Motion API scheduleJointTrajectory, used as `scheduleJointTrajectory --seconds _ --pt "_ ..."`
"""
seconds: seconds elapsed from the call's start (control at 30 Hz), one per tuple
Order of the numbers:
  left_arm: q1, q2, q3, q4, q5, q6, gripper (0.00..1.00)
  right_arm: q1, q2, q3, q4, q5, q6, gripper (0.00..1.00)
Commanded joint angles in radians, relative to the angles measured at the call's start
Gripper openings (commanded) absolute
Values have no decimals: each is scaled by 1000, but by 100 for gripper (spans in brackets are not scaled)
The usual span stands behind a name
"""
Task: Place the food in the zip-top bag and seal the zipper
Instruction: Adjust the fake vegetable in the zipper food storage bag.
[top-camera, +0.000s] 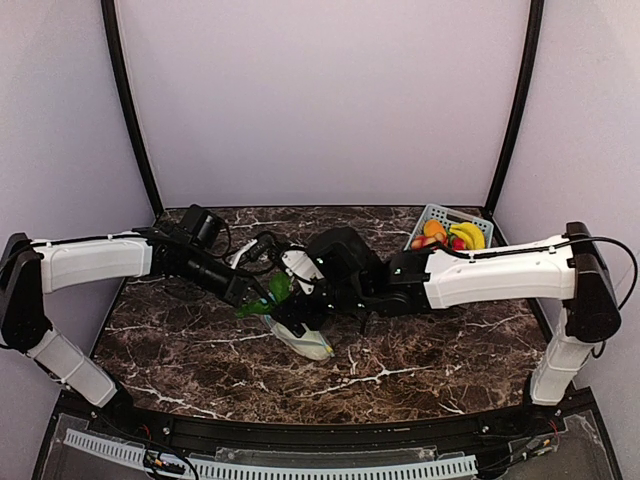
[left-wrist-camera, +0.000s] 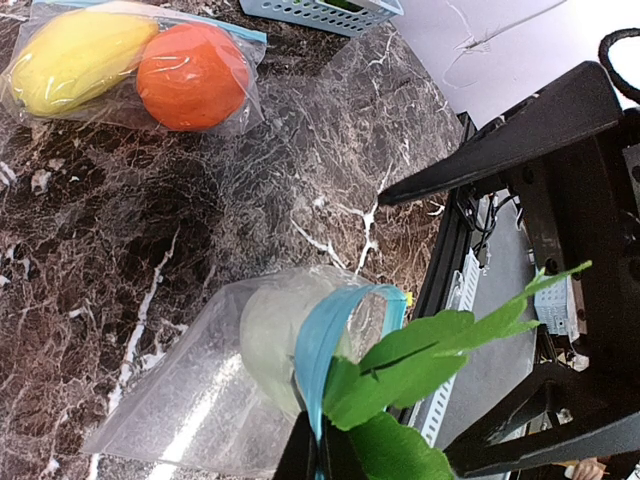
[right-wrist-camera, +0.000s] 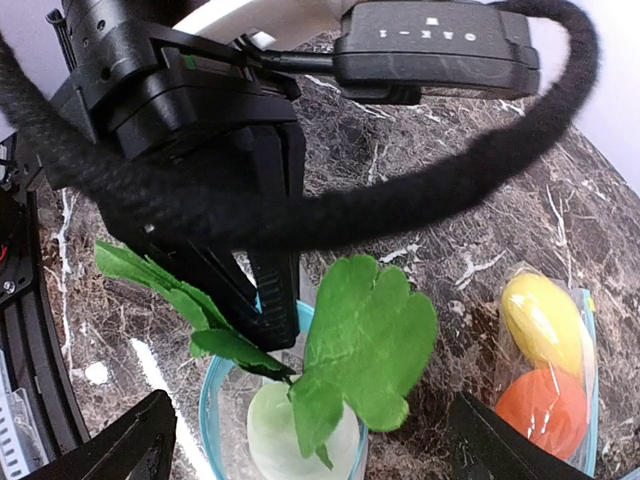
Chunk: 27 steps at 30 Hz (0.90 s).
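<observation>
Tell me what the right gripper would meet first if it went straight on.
Probably the green leaves of the white vegetable in the bag, centred ahead of the open right gripper; depth is unclear.

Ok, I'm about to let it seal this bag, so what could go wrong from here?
1. The green leaves poke out across the blue zipper of the bag; closing now would likely pinch them and leave a gap.
2. The white vegetable sits right at the mouth, and only the left tool pinches the rim; a tilt may spill it.
3. The open right tool straddles the leaves and could snag them on retreat.
</observation>
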Motion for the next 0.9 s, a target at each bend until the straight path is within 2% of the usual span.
scheduleJointTrajectory --seconds 0.0,0.4,0.63,0.73,0.87 --pt "3 1 19 -20 2 18 1 18 51 65 69 21 -69 92" --pt "3 9 21 -23 3 14 1 105 214 229 21 234 -109 90" --pt "3 8 21 -23 2 15 1 136 272 294 -8 307 -123 89" --pt "3 7 22 -25 2 15 1 139 279 300 -31 360 -122 83" --pt "3 7 23 -25 -1 15 1 138 241 268 -34 400 -114 62"
